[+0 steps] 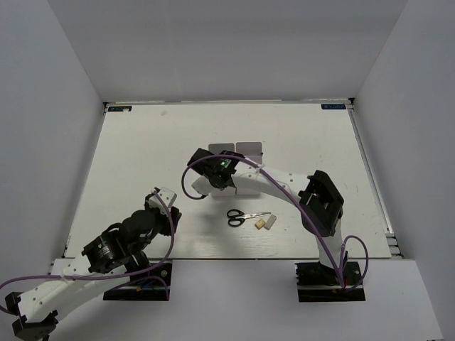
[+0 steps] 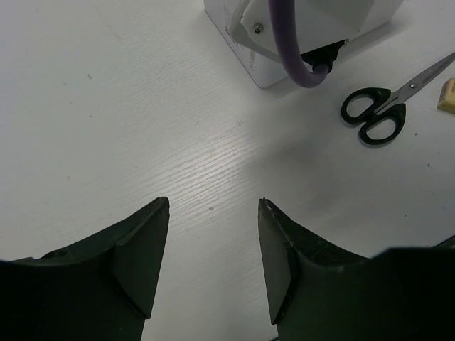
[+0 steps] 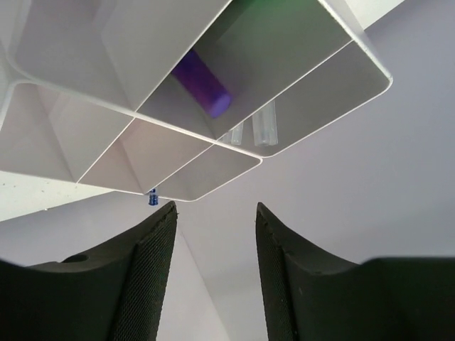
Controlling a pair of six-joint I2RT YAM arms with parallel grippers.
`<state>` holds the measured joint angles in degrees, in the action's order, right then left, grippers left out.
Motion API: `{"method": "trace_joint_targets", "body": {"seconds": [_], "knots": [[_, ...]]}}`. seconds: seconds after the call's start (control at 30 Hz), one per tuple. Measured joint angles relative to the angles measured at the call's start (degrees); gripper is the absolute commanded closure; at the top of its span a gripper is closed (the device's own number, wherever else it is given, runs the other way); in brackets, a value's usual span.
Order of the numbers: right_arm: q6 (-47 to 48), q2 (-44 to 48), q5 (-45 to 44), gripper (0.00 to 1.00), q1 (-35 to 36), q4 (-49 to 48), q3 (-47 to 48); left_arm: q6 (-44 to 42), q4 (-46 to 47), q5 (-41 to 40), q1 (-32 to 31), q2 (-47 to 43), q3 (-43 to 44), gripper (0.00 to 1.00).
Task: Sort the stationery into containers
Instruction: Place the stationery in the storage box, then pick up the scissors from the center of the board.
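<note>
The containers [image 1: 249, 148] are a block of white bins in the middle of the table, partly hidden under my right gripper [image 1: 219, 162]. In the right wrist view the bins [image 3: 92, 42] fill the upper frame; one holds a purple marker [image 3: 204, 87], the next one clear pen-like pieces [image 3: 264, 125]. A small blue tip [image 3: 152, 197] shows past the block's edge. My right gripper [image 3: 213, 213] is open and empty, just off the bins. Black-handled scissors [image 1: 242, 217] [image 2: 377, 114] lie in front, beside a tan eraser [image 1: 260, 224] [image 2: 448, 96] and a grey eraser [image 1: 270, 222]. My left gripper [image 1: 167, 199] [image 2: 213, 206] is open and empty over bare table, left of the scissors.
The right arm's white link [image 1: 277, 186] and purple cable [image 2: 288, 50] pass high over the table just behind the scissors. White walls enclose the table on three sides. The table's front edge [image 1: 227, 258] runs just ahead of the erasers.
</note>
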<state>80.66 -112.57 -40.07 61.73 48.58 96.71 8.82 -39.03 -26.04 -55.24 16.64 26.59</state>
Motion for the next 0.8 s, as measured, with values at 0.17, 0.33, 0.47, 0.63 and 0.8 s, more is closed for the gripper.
{"method": "trace_joint_targets", "body": {"seconds": [0.17,0.33,0.47,0.63,0.8], "knots": [[-2.2,0.0,1.0,0.65,0.4,1.7,1.6,-0.1,0.1,0.1,0.0,-0.6,0.0,0.56],[-9.6,-0.3,3.4,1.00,0.9,5.7,9.7,0.3,1.4,1.7,0.0,-1.4,-0.4,0.87],[-20.6,1.9,6.7,1.00,0.7,7.9,13.7,3.0,4.9,4.0,0.0,-1.0,-2.7,0.92],[-34.5,7.5,13.3,0.63,-2.8,14.7,11.7,11.1,12.5,7.9,0.0,9.2,-6.1,0.81],[-41.9,14.4,21.3,0.53,-12.4,15.9,6.4,20.8,22.6,10.6,-0.2,23.9,-8.3,0.62]]}}
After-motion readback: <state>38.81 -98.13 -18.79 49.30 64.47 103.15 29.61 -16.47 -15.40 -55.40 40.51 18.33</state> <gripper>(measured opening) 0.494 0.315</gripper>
